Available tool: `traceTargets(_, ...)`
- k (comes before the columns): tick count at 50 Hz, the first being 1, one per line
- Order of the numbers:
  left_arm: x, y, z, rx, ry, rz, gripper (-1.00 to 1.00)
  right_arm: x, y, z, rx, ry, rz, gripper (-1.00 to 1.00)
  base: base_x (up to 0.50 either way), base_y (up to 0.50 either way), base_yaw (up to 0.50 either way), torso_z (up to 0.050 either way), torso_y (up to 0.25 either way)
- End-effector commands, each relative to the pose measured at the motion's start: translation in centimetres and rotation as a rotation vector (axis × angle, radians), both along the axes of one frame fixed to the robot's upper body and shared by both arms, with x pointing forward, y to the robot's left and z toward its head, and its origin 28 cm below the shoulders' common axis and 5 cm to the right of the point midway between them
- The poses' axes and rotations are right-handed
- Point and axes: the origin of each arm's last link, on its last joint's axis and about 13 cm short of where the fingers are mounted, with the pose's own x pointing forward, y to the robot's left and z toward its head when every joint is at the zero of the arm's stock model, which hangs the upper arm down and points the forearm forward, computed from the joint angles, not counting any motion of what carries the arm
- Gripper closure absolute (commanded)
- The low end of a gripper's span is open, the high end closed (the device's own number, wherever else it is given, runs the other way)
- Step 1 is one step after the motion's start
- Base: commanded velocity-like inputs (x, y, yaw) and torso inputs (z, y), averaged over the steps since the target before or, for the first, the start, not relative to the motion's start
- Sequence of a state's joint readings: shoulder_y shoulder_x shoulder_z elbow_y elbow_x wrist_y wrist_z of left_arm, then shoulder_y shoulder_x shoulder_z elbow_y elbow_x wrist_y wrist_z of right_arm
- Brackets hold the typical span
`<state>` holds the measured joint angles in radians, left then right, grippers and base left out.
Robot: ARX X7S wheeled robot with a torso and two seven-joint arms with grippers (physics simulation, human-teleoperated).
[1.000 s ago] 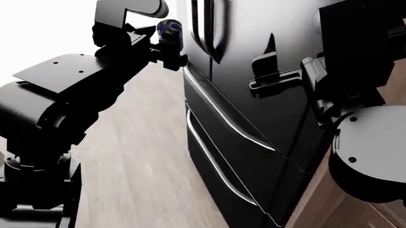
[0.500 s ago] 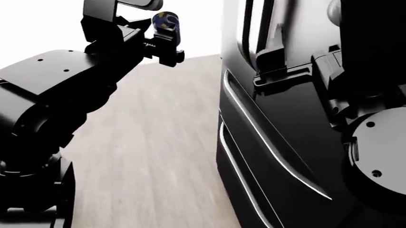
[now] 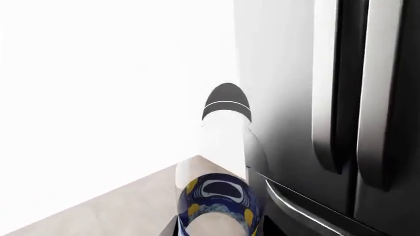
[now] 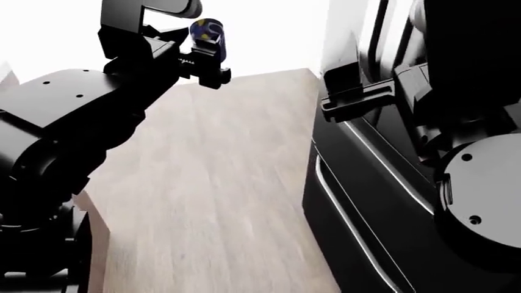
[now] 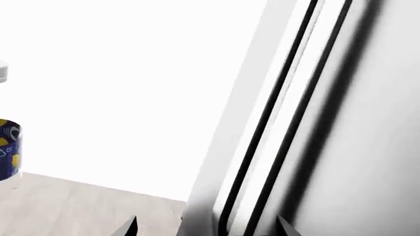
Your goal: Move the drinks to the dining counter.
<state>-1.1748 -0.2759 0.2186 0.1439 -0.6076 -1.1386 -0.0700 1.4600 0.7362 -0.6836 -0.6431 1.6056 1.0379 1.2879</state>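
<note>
My left gripper [image 4: 204, 60] is shut on the clear blue-and-yellow-labelled bottle [image 4: 207, 32] and holds it upright, high above the floor. In the left wrist view the bottle [image 3: 220, 196] fills the lower middle, its dark cap [image 3: 226, 102] pointing away, with the left gripper [image 3: 218, 233] just showing at its base. The bottle's label also shows at the edge of the right wrist view [image 5: 8, 150]. My right gripper [image 4: 352, 91] is open and empty, close to the dark fridge front; its fingertips [image 5: 131, 227] stand wide apart. The coffee cup and the pink-labelled bottle are out of view; part of the dining counter shows at the left edge of the head view.
A tall dark fridge [image 4: 382, 201] with long curved handles [image 3: 335, 98] and lower drawers stands close on the right. Pale wood floor [image 4: 211, 201] stretches ahead between my arms. The far background is bright white.
The head view has swung so the fridge slid to the right and more floor shows. The left gripper still holds the bottle; the right gripper stays open.
</note>
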Motion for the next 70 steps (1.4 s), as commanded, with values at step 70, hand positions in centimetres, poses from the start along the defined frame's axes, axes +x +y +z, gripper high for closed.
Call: traceTargets(70,-0.73,0.99,0.55,-0.01,-0.028,0.032,1.0,0.18,0.89,0.06,-0.049,0.007,0.07,-1.0,-0.15,-0.28,0.38,0.0,0.0)
